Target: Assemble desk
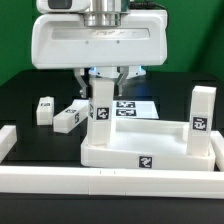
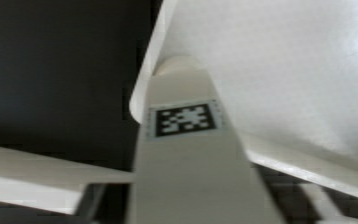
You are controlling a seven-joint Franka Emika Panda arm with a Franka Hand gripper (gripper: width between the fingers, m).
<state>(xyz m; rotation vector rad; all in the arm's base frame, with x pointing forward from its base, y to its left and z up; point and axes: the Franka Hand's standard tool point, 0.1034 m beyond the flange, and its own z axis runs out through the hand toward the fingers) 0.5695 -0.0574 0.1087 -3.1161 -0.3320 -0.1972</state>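
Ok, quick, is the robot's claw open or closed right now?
Gripper: fingers straddle the upright leg; whether it grips it cannot be told.

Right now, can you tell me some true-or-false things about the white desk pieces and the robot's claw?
1. Two legs lie flat on the black table. True: one leg and its neighbour, on the exterior view's left.
2. The tabletop is red. False: it is white.
3. A leg stands upright at the tabletop's right end. True: the right upright leg.
4. The gripper hangs above the lying legs. False: it is over the left upright leg, with a finger on either side.
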